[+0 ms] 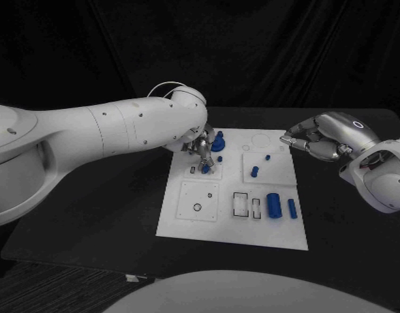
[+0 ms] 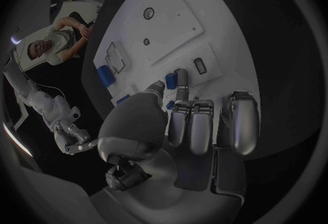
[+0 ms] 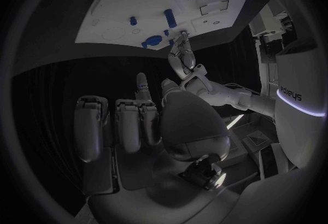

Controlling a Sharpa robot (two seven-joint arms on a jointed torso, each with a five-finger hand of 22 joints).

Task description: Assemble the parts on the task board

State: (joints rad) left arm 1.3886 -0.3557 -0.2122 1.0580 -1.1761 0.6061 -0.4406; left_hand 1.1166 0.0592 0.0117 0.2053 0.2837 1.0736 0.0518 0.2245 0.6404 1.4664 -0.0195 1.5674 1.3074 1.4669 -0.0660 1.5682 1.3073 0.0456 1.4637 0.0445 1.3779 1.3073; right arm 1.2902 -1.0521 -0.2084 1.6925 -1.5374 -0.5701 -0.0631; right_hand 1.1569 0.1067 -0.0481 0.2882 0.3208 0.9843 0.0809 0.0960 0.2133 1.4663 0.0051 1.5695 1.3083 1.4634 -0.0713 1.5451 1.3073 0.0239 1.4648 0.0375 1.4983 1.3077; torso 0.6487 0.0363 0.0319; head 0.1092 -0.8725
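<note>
Insertion step, I judge: left hand (image 1: pixel 203 149) pinches a small blue part (image 1: pixel 205 168) over the far-left of the task board (image 1: pixel 186 218), by a slot. Next needs alignment, then press. Right hand (image 1: pixel 314 140) curled, empty, far right off board.

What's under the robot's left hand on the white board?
Under the left hand sits the task board, with a small blue part at its fingertips and a black slot beside it. The board area directly beneath the palm is covered.
</note>
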